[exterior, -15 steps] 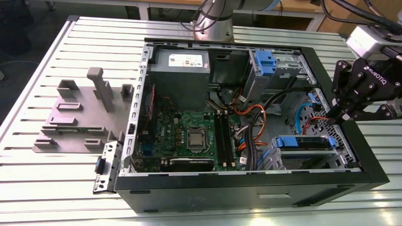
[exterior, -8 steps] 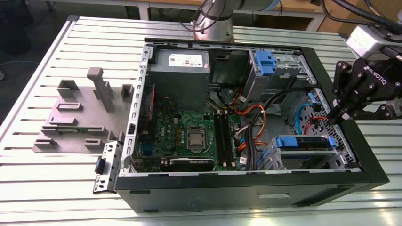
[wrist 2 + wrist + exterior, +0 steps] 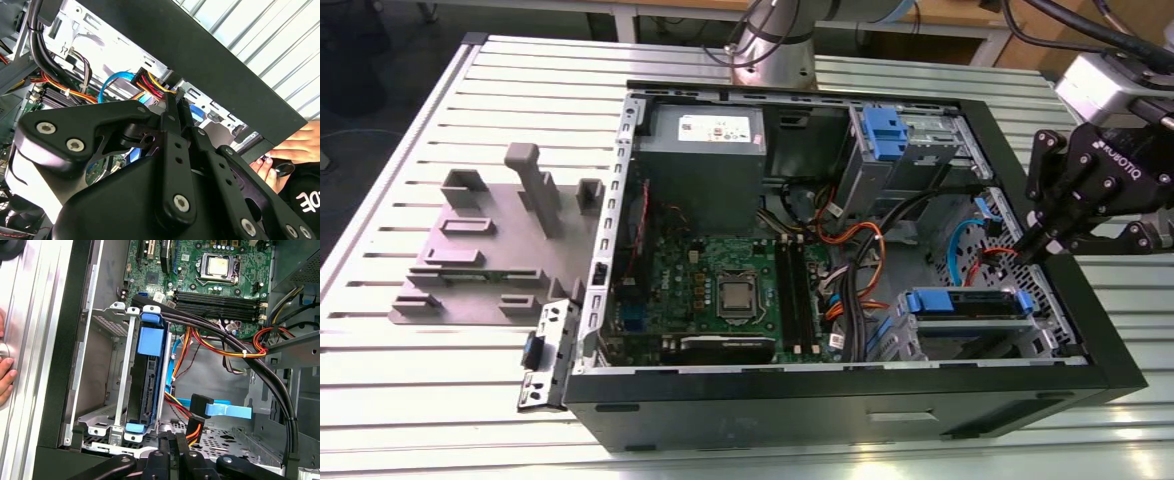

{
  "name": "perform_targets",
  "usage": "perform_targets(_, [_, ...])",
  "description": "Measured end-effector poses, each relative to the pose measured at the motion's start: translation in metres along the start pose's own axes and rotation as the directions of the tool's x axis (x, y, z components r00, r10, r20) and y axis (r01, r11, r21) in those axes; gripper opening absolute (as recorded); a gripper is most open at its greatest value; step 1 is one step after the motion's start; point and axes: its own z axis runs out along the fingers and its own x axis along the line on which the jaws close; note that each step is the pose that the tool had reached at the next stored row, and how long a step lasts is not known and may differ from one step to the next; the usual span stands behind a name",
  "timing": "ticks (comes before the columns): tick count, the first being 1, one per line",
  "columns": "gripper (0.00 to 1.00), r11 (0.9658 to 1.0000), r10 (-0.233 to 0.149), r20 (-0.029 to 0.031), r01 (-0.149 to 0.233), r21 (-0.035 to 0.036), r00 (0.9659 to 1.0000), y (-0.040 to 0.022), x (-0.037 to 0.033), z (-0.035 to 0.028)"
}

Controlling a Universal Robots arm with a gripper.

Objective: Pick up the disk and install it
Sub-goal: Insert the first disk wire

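Where the grey slotted stand (image 3: 487,250) sits at the exterior view's left on the ribbed metal tabletop (image 3: 400,400), a thin green circuit board rests in its long slot. Next comes the open black computer case (image 3: 854,400), with its green motherboard (image 3: 720,290) lying flat and a grey power supply (image 3: 700,150) above it. Toward the exterior view's right, the disk (image 3: 967,303) is seated in the perforated metal drive cage (image 3: 907,335) at the case's lower corner, its blue plastic rail showing; in the first wrist view the disk (image 3: 150,380) stands on edge between the cage's thin steel walls, long axis running along the cage. My pincer (image 3: 1025,248) hangs at the case's rim, fingers drawn together and holding a cable. A person's hand (image 3: 295,150) rests outside the case.
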Motion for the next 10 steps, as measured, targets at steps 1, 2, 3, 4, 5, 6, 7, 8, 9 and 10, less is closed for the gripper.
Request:
perform_targets(1, [0.17,1.0,0.0,0.0,0.0,0.0,1.0,0.0,0.0,0.0])
perform_targets(2, [0.17,1.0,0.0,0.0,0.0,0.0,1.0,0.0,0.0,0.0])
perform_targets(3, [0.17,1.0,0.0,0.0,0.0,0.0,1.0,0.0,0.0,0.0])
perform_targets(4, [0.17,1.0,0.0,0.0,0.0,0.0,1.0,0.0,0.0,0.0])
perform_targets(5, [0.17,1.0,0.0,0.0,0.0,0.0,1.0,0.0,0.0,0.0])
perform_targets(6, [0.17,1.0,0.0,0.0001,0.0,0.0,1.0,0.0004,-0.0001,0.0001])
perform_targets(7, [0.17,1.0,0.0,0.0,0.0,0.0,1.0,0.0011,-0.0003,0.0001])
perform_targets(8, [0.17,1.0,0.0,0.0,0.0,0.0,1.0,0.002,-0.0003,0.0001])
perform_targets(9, [0.17,1.0,0.0,-0.0001,0.0,0.0002,1.0,0.0031,-0.0004,0.0002])
perform_targets(10, [0.17,1.0,0.0,-0.0001,0.0,0.0005,1.0,0.0043,-0.0005,0.0003])
